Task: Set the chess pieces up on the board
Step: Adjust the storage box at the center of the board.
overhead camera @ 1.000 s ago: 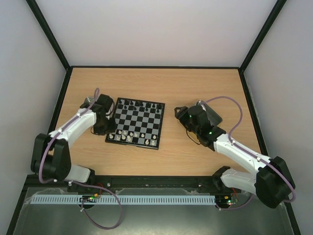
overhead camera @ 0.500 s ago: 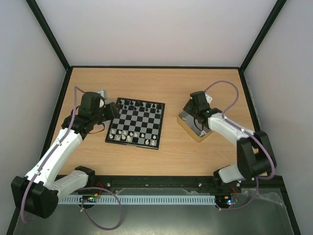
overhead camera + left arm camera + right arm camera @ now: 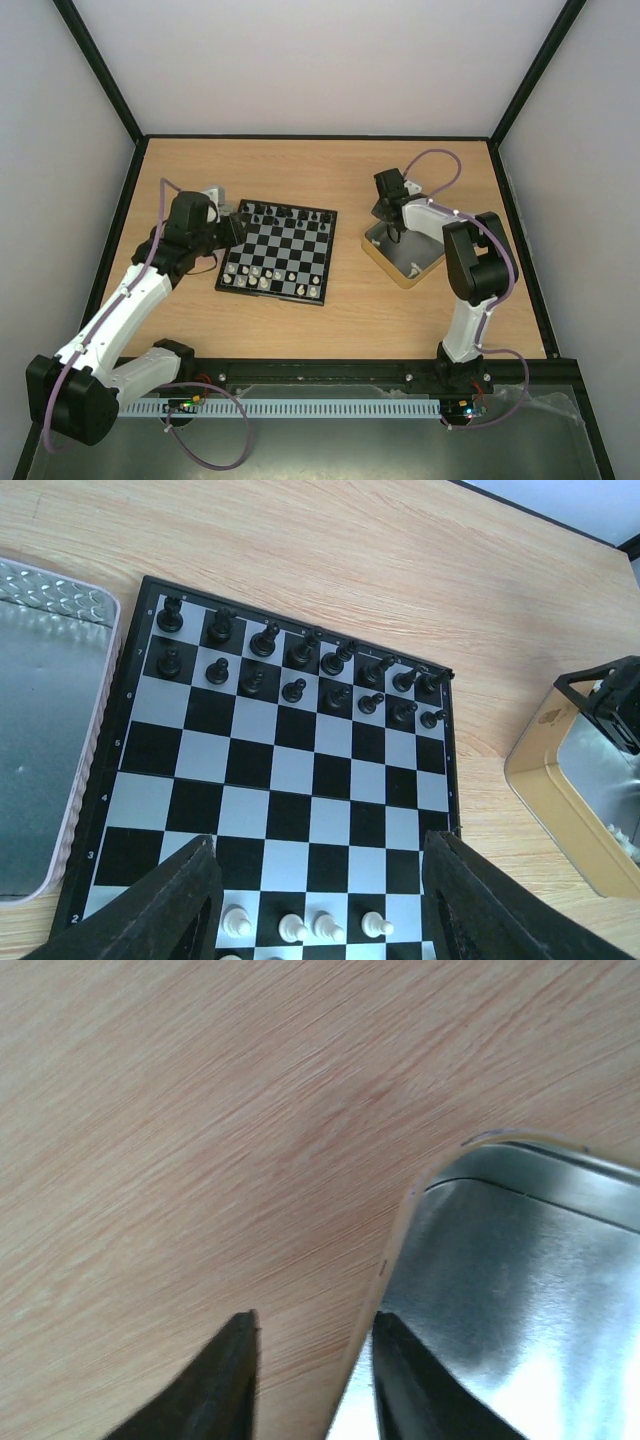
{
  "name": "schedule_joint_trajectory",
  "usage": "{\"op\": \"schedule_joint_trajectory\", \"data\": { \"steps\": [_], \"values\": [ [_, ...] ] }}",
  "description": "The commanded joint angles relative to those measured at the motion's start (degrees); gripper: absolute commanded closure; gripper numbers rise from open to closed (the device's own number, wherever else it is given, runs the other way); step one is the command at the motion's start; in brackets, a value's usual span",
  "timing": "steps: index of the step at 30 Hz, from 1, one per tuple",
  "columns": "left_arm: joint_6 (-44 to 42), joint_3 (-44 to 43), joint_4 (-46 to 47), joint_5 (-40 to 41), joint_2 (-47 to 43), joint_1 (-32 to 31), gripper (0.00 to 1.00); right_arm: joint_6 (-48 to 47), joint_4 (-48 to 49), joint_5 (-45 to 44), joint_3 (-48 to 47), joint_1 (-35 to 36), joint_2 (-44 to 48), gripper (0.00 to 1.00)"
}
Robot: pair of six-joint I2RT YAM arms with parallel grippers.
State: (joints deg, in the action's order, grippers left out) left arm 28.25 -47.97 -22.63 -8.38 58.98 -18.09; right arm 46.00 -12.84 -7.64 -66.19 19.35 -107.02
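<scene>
We see a wooden table with the board lying flat on it, below and ahead of the left pincer. Its ranks run crosswise to that pincer, and it sits slightly askew to the table edge. A grey tray lies to the pincer's left and a gold tin well off to its right. Black pieces stand upright in two rows at the end farthest from the pincer. The white chess pieces stand upright in the nearest rows, some framed between its fingers, which are spread wide and hold nothing. The right pincer shows a narrower gap, with the tin's rim running between its fingers. We cannot tell whether they touch it.
</scene>
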Motion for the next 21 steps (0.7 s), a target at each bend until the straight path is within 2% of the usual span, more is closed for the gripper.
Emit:
{"op": "schedule_joint_trajectory", "data": {
  "steps": [1, 3, 6, 14, 21],
  "values": [
    [-2.3, 0.7, 1.9, 0.6, -0.5, -0.1, 0.43, -4.6, -3.7, -2.4, -2.0, -0.3, -0.5, 0.76],
    [-2.8, 0.7, 1.9, 0.7, -0.4, -0.2, 0.43, -7.8, -4.4, -1.0, -1.8, -0.3, 0.2, 0.82],
    [-3.5, 0.7, 2.1, 0.0, 0.0, -0.2, 0.43, -12.6, -5.7, 1.8, -1.3, -0.2, 1.5, 0.85],
    [-4.3, 0.4, 3.1, -0.8, 1.2, -0.1, 0.43, -22.9, -7.5, 13.0, 4.2, 2.7, 6.8, 0.86],
    [-4.3, 0.2, 3.2, -0.8, 1.7, -0.1, 0.43, -26.8, -11.6, 15.9, 10.0, 6.6, 10.6, 0.88]
  ]
}}
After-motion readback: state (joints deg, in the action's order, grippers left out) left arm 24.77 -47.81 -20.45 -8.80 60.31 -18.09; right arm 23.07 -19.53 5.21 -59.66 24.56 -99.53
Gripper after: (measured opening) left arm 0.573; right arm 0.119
